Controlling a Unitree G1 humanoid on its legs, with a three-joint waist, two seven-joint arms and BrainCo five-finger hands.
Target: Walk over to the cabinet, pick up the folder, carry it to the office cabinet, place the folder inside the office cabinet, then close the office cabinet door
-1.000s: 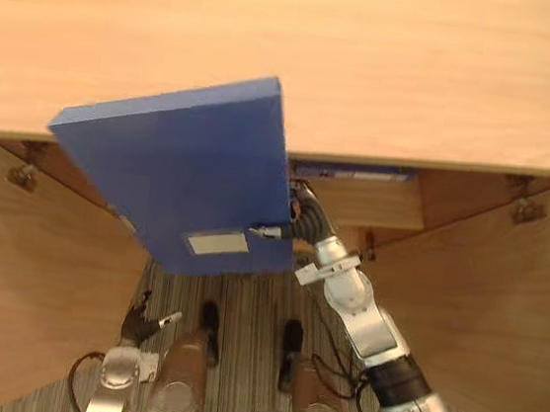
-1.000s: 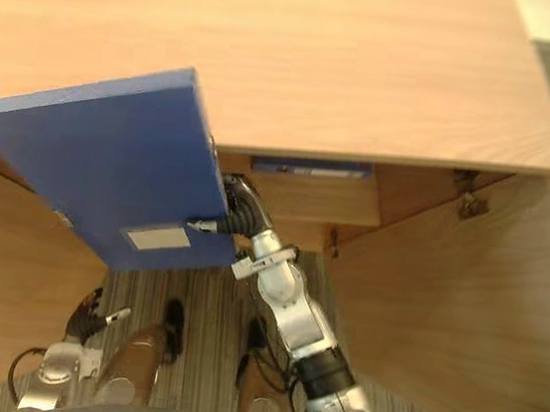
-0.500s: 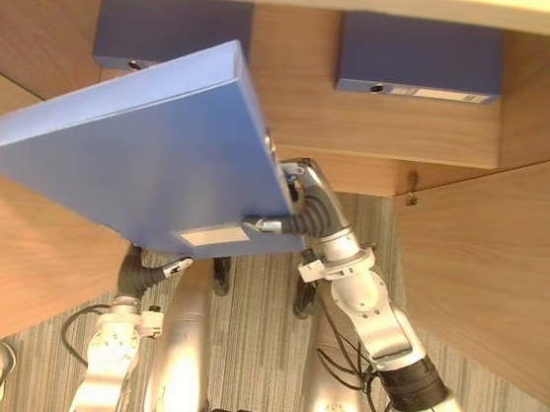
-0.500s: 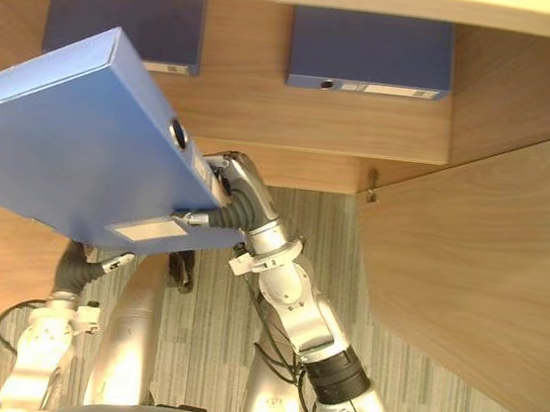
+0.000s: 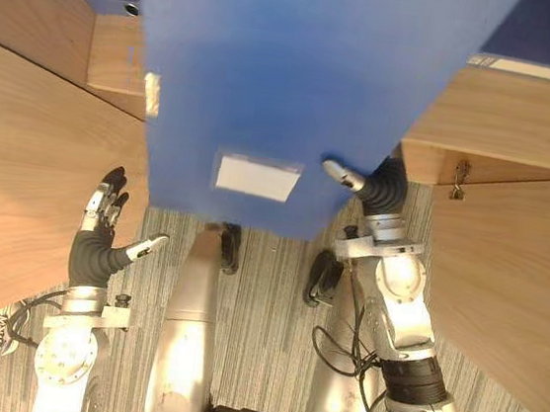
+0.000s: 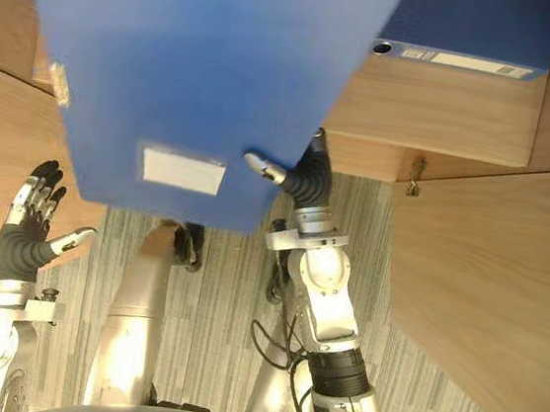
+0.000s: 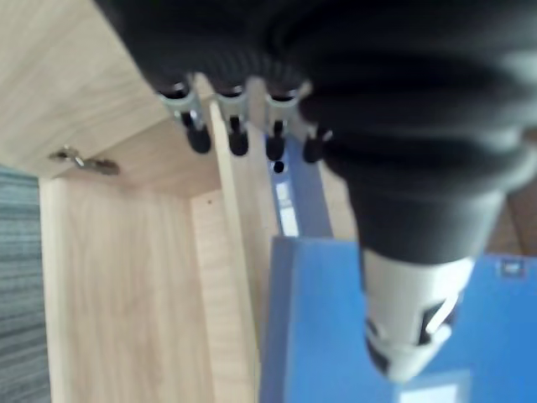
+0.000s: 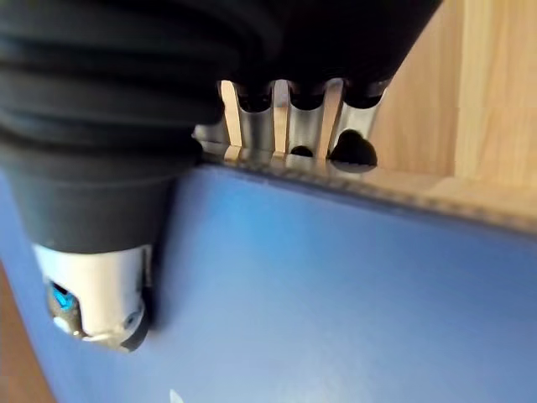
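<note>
The right hand [image 5: 384, 187] holds the big blue folder [image 5: 289, 78] by its edge, with the thumb on the flat face and the fingers curled over the side. The folder is up in front of the open cabinet [image 5: 507, 128]. The left hand [image 5: 97, 243] (fingers straight and spread) is by the left door [image 5: 22, 157], apart from the folder. A second folder [image 6: 474, 25] lies at the shelf's right end.

Bright, even indoor light in head views: folder [image 5: 270, 76] face flat-lit w/o glare, cabinet door [image 5: 21, 167] warm & well lit, carpet [image 5: 263, 314] w/ only faint soft shadows. Shelf recess [image 6: 444, 116] slightly dimmer. Wrist views: left hand [image 7: 403, 126] & right hand [image 8: 101, 126] covers near-black vs. pale, bright cabinet panel [image 7: 126, 277].
</note>
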